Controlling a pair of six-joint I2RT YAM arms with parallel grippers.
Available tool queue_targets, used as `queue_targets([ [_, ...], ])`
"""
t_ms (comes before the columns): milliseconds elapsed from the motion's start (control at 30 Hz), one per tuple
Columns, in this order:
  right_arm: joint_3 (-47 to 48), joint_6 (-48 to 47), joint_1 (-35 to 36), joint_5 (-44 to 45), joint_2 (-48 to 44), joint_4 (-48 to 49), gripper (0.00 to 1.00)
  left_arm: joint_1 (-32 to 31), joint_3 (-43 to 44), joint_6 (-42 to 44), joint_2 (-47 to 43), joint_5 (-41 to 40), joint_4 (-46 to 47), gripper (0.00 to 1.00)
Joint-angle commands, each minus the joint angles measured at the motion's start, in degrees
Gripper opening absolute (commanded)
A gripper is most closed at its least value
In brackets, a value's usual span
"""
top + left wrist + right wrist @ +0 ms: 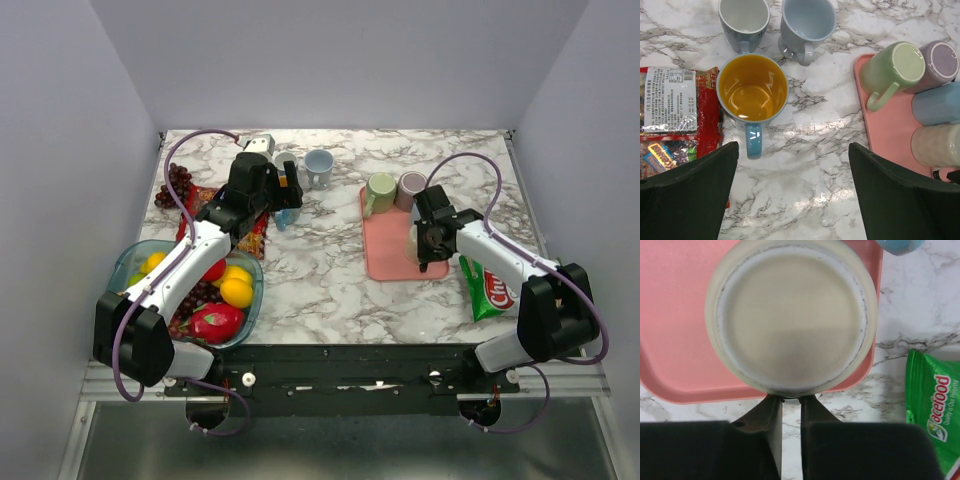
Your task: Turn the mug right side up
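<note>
The cream mug (792, 315) is standing bottom-up at the pink tray (675, 315)'s near edge. The right gripper (791, 412) is pinching narrowly what seems its handle (for flipping), while the left gripper (792, 150) is hovering wide-open, well left of the tray.

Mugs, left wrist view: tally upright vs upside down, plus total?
Upright: 3 (grey mug, pale blue mug, yellow-lined mug)
Upside down: 4 (green mug, purple mug, blue mug, cream mug)
Total: 7
</note>
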Motion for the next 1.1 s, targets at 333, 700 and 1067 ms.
queue_targets([
  [333, -0.27, 0.49, -0.36, -0.13, -3.31, 3.19, 0.01, 0.43, 0.24, -0.85, -1.18, 1.04, 0.02, 0.99],
  [700, 13.61, 3.65, -0.36, -17.62, -14.66, 1.96, 0.01, 0.52, 2.17, -3.31, -2.59, 13.68, 2.74, 0.99],
  [1067, 24.87, 15.42, -0.19, -36.08, -16.07, 22.94, 0.01, 0.43, 4.72, -21.13, 0.66, 43.22, 28.09, 0.99],
])
